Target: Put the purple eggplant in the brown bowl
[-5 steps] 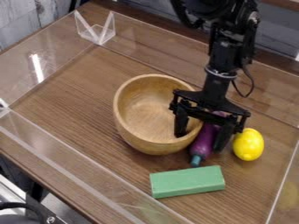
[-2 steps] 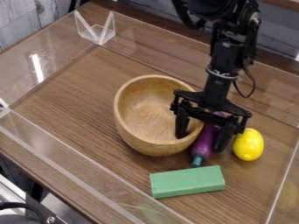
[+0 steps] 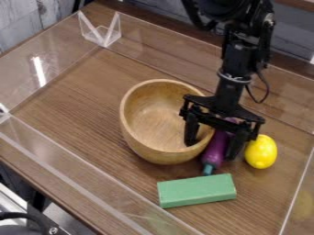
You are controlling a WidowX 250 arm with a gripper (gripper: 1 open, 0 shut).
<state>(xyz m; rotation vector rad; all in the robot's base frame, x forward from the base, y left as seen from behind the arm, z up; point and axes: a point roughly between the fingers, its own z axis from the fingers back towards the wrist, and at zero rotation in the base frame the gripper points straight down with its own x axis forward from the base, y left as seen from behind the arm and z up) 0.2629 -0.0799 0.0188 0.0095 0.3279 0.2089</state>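
Note:
The purple eggplant (image 3: pixel 214 152) lies on the table against the right outer wall of the brown bowl (image 3: pixel 153 117), its teal stem tip pointing toward the front. My gripper (image 3: pixel 216 134) hangs straight down over the eggplant's upper end. Its black fingers (image 3: pixel 192 126) are spread to either side of the eggplant, open around it, with the tips low near the table. The bowl's hollow holds nothing.
A yellow lemon (image 3: pixel 260 151) sits just right of the gripper. A green rectangular block (image 3: pixel 196 191) lies in front of the bowl. Clear plastic walls (image 3: pixel 50 64) ring the wooden table, with a clear stand (image 3: pixel 99 29) at the back left.

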